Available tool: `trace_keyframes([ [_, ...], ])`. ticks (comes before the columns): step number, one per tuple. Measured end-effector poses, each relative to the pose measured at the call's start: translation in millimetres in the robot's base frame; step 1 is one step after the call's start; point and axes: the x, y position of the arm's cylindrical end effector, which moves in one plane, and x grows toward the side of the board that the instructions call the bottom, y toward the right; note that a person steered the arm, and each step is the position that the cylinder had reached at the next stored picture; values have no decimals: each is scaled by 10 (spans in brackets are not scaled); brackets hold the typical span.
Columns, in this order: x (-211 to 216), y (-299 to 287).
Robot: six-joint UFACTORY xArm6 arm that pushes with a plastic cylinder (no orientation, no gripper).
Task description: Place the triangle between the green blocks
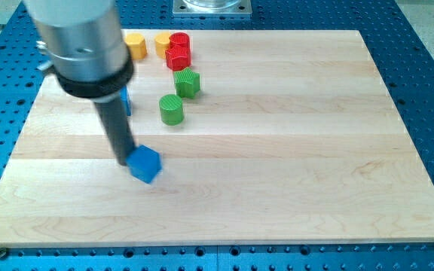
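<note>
Camera view: no claw, just rod; my tip [126, 160] touches left side of blue block [145, 163], near-left on board [292, 158]. 2 green blocks [172, 110] [187, 82] far-right of it. Looks light, rigid, slidey; push a flat face.

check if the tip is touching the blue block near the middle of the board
Touching. In the camera view my tip sits flush against the upper-left edge of the blue block, with no wood showing between them.

The arm ends in 1 blurred grey metallic cylinder with a black collar beneath it, from which 1 straight dark rod tapers to my tip [126, 161].
</note>
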Motion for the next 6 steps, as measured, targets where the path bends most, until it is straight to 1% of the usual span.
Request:
trace_keyframes([
  [1,180,533],
  [2,236,-32],
  [3,203,-28],
  [4,-270,-704],
  [5,-964,-1446],
  [6,-1204,-919],
])
